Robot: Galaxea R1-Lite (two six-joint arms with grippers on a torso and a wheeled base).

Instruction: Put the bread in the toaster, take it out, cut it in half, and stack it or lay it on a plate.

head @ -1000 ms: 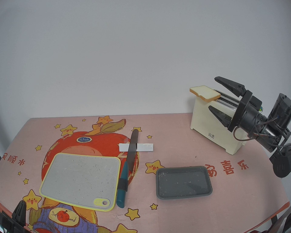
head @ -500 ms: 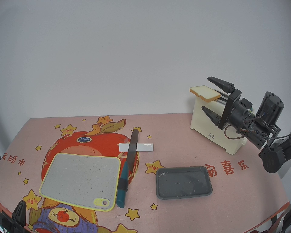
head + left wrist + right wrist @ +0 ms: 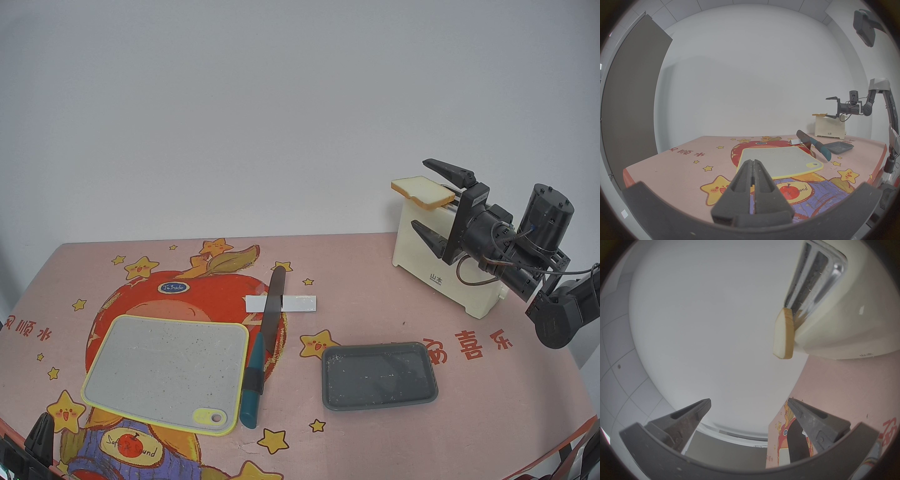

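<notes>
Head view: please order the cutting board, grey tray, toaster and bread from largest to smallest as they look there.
1. cutting board
2. grey tray and toaster: they look alike, and the toaster stands farther away, so unranked
3. bread

A pink tabletop is printed with a big red apple, yellow stars and red characters. A small white strip lies flat near its middle. A plain white wall stands behind, and a grey panel stands beside it.

cream toaster, tan-crusted white bread, grey tray, yellow-rimmed grey cutting board, teal-handled knife, pink table with yellow stars.
</notes>
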